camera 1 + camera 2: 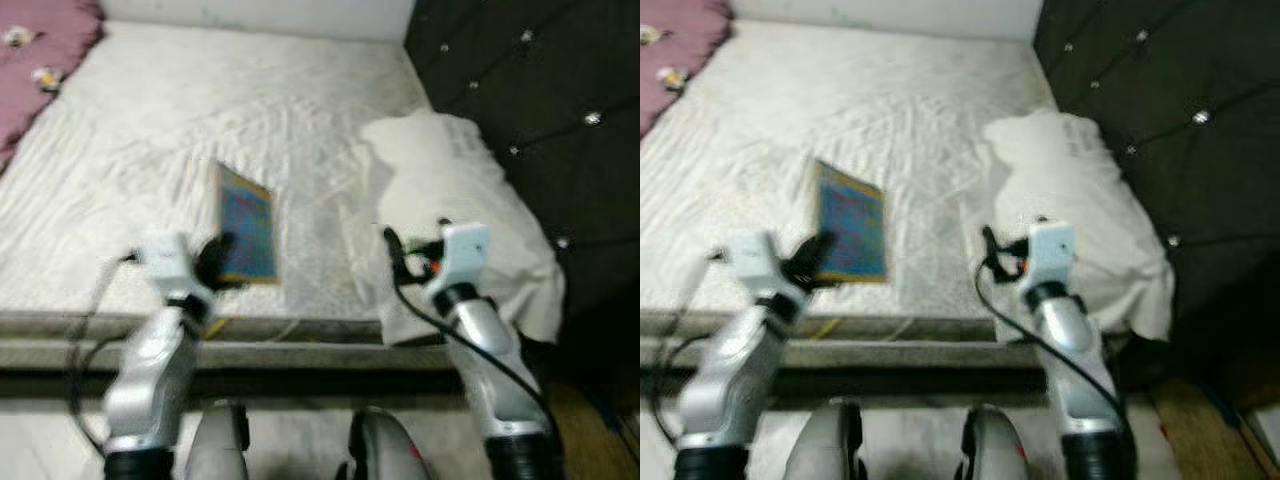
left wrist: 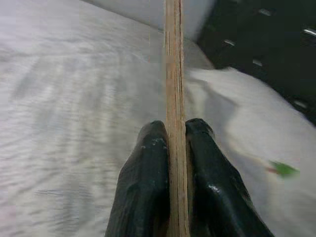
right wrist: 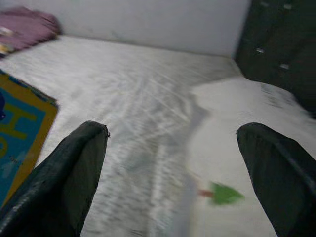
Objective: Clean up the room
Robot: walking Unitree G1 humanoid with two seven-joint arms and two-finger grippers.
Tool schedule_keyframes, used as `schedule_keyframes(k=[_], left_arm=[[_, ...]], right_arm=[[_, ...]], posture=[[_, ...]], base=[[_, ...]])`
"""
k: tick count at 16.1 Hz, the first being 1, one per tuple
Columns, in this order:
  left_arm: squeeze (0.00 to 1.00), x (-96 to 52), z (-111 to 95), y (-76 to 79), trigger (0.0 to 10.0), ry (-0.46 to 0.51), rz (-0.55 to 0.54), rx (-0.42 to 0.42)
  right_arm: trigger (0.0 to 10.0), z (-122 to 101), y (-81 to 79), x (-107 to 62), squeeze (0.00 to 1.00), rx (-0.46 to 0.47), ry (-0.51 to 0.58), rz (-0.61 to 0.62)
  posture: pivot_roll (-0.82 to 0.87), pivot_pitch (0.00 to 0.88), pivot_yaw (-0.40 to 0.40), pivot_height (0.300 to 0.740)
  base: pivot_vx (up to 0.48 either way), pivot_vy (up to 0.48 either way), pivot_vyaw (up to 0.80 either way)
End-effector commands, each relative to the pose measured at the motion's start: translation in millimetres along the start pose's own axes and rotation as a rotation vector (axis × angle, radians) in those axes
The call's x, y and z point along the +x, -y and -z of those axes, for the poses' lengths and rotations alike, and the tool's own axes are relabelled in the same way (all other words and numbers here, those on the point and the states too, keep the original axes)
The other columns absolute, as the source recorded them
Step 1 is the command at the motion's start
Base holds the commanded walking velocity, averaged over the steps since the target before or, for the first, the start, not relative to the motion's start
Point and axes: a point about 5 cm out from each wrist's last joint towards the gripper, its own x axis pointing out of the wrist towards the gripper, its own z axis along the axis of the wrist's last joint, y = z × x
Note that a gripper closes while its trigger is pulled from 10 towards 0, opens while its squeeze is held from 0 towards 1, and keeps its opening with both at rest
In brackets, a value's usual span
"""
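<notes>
A thin flat board with a blue and yellow printed face is held over the near part of the white mattress. My left gripper is shut on its near edge. The left wrist view shows the fingers pinching the board's pale wooden edge. My right gripper is open with nothing between its fingers, hovering over the mattress beside a white pillow. A small green and red design is printed on the pillow just ahead of it.
A black tufted headboard stands along the right side. A pink blanket lies at the far left corner of the bed. The bed's near edge runs just in front of my legs.
</notes>
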Motion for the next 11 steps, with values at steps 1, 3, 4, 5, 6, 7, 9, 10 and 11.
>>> schedule_keyframes(k=[1,3,4,5,6,7,9,10,11], left_arm=[[0.00,-0.1,-10.3,-3.3,10.0,0.040,-0.007,0.015],[0.00,1.3,-10.5,-3.7,10.0,0.037,-0.007,-0.003],[0.00,1.6,-10.8,-3.4,10.0,0.039,-0.002,-0.007],[0.00,1.5,-11.6,-3.6,10.0,0.045,-0.001,-0.004],[0.00,2.0,-12.3,-4.0,10.0,0.049,-0.002,-0.014],[0.00,2.3,-12.9,-3.8,10.0,0.050,-0.001,-0.015],[0.00,2.1,-12.1,-3.9,10.0,0.045,-0.001,-0.013],[0.00,1.8,-11.5,-4.4,10.0,0.041,-0.008,-0.016],[0.00,1.3,-11.3,-3.5,10.0,0.041,0.000,-0.020]], right_arm=[[10.0,-1.9,-1.6,0.5,0.00,0.007,0.006,-0.003],[10.0,-1.6,-1.5,0.5,0.00,0.007,0.004,-0.002],[10.0,-1.5,-1.4,0.4,0.00,0.006,0.003,-0.002],[10.0,-1.4,-1.4,-0.2,0.00,0.005,0.002,-0.001],[10.0,-1.3,-1.3,-0.6,0.00,0.005,0.002,0.000],[10.0,-1.3,-1.3,-0.7,0.00,0.005,0.002,0.001],[10.0,-1.1,-1.1,-0.7,0.00,0.003,0.001,0.000],[10.0,-1.2,-1.2,-0.6,0.00,0.003,0.001,-0.001],[10.0,-1.3,-1.2,-0.5,0.00,0.003,0.002,-0.002]], posture=[[-0.04,0.090,-0.087,0.656],[-0.04,0.090,-0.087,0.656],[-0.04,0.090,-0.087,0.656],[-0.05,0.092,-0.084,0.656],[-0.05,0.092,-0.084,0.656],[-0.05,0.092,-0.084,0.656],[-0.05,0.091,-0.084,0.656],[-0.05,0.091,-0.084,0.656],[-0.05,0.091,-0.085,0.656]], base=[[0.000,0.000,0.00],[0.000,0.000,0.00],[0.000,0.000,0.00],[0.292,0.000,0.00],[0.379,0.000,0.00],[0.398,0.000,0.00],[0.401,0.000,0.00],[0.382,0.000,0.00],[0.360,0.000,0.00]])
